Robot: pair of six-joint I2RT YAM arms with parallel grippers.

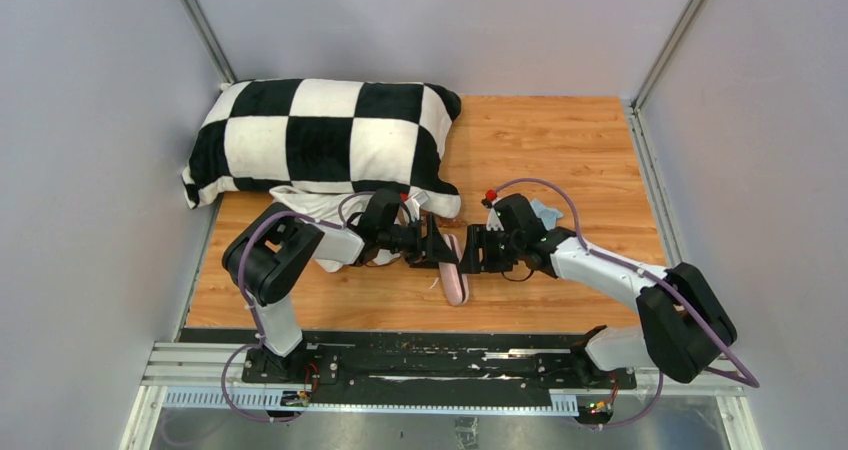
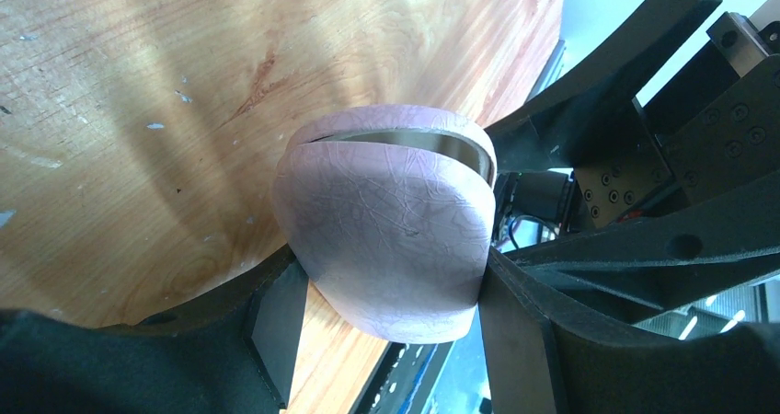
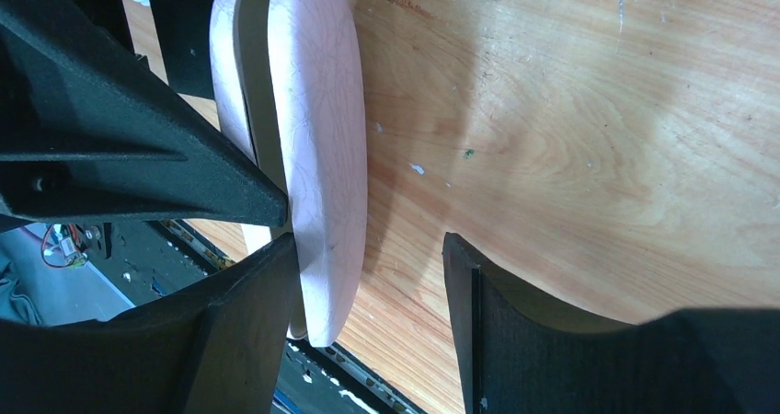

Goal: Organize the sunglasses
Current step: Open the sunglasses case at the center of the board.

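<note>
The sunglasses do not show in any view. The pink oblong case (image 1: pixel 454 275) lies near the table's front middle, between the two grippers, and looks to be on its edge. My left gripper (image 1: pixel 438 250) is shut on the pink case (image 2: pixel 386 239), which sits between both fingers. Its lid is slightly ajar, showing a cream strip (image 2: pixel 405 138). My right gripper (image 1: pixel 472 252) is open. In the right wrist view the case (image 3: pixel 322 156) rests against its left finger (image 3: pixel 248 322). A wide gap separates the case from the other finger (image 3: pixel 487 331).
A black-and-white checkered pillow (image 1: pixel 320 135) fills the back left. A white cloth (image 1: pixel 310 210) lies under my left arm. A small light-blue cloth (image 1: pixel 547 210) lies behind my right wrist. Bare wood (image 1: pixel 560 140) shows at the back right. The black base rail (image 1: pixel 400 355) runs along the front edge.
</note>
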